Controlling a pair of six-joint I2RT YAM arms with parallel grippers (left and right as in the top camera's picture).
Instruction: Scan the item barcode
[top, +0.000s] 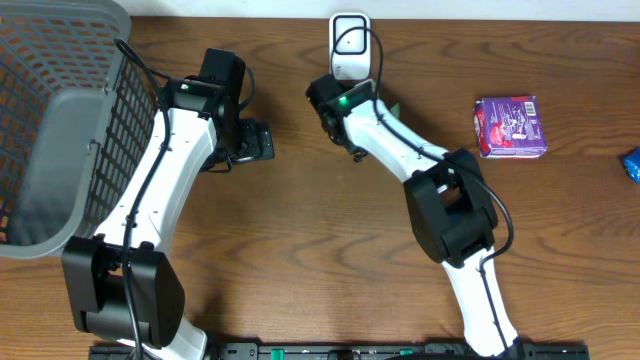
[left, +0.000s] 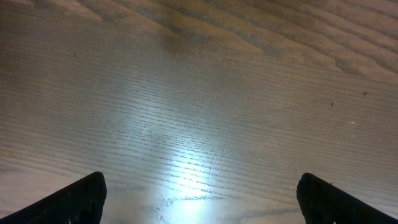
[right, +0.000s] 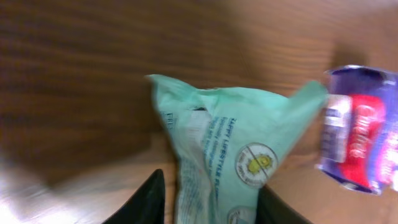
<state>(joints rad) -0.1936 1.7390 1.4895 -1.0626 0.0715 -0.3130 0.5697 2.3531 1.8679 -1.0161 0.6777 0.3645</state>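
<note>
Barely Seen From Above, Green Packet (right: 230, 124) Sat Between Fingers of Right Gripper (right: 211, 190)

Up close, the right wrist camera showed the mint-coloured green packet held up off the wooden table (top: 300, 250), its lower end between the two dark fingers (right: 152, 202) of the right gripper. The frame was blurred. A round yellow emblem and lines of small print faced the lens; no barcode could be made out. Just beside the packet's far corner lay a purple packet (right: 360, 137) with a red band.

From overhead, the right arm reached across the table towards the far edge, where a white scanner (top: 349, 42) stood with the arm's dark cable looping over it. The arm covered almost all of the green packet, leaving only a sliver showing beside the wrist, near the scanner and just in front of it. The purple packet lay to the right of that, and a blue item (top: 632, 165) sat at the table's right edge.

Meanwhile the left gripper (left: 200, 183) was spread wide over bare wood with nothing between its fingers, well apart from the packet. A grey basket (top: 60, 130) of open mesh filled the far left corner, beside the left arm.
</note>
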